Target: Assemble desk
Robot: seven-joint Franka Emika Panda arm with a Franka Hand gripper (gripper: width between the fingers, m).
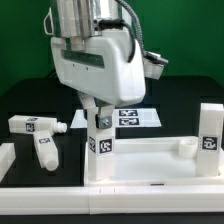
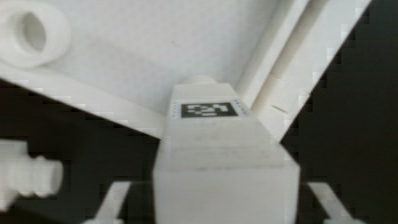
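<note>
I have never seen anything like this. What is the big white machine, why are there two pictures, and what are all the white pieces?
The big white machine is a robot arm putting together a small desk. One picture comes from a camera off to the side. The other comes from a camera on the arm's wrist, looking past its two-fingered tool. The tool is shut on one short leg, held upright at one end of the flat rimmed tabletop. A second leg stands at the other end. Two loose legs lie on the black table. The sheet of square patterns behind is the marker board, not part of the desk.
</note>
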